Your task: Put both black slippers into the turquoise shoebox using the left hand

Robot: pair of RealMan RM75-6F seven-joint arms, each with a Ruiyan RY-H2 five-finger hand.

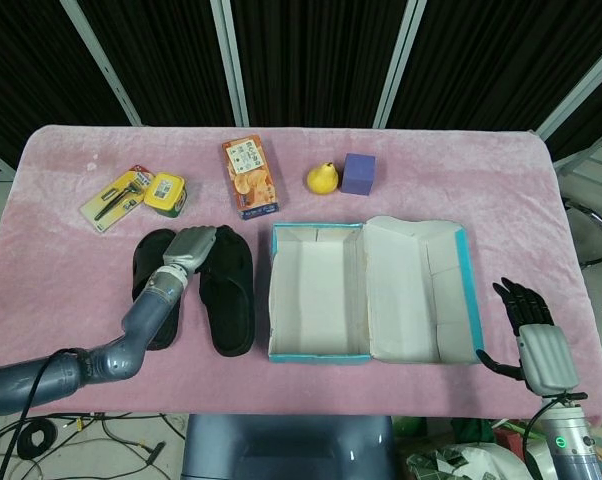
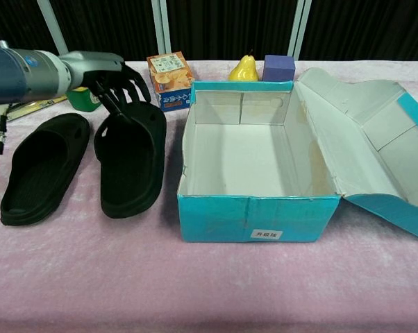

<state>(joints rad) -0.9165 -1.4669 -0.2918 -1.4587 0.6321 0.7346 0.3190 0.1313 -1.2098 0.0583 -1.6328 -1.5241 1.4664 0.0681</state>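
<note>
Two black slippers lie side by side left of the box. My left hand [image 2: 115, 82] reaches over the far end of the inner slipper [image 2: 129, 163], thumb under its strap and fingers curled over the top, pinching it. In the head view this hand [image 1: 191, 246] lies at the top of that slipper [image 1: 229, 295]. The outer slipper [image 2: 41, 166] lies flat, partly under my forearm in the head view [image 1: 151, 262]. The turquoise shoebox [image 2: 254, 211] stands open and empty, lid [image 1: 421, 290] folded out to the right. My right hand [image 1: 534, 335] hovers over the table's front right corner, fingers spread, holding nothing.
Along the back of the pink table lie a razor pack [image 1: 115, 198], a yellow tin [image 1: 165, 192], an orange snack box [image 1: 250, 176], a yellow pear [image 1: 322, 178] and a purple cube [image 1: 359, 173]. The box's near wall stands close to the inner slipper.
</note>
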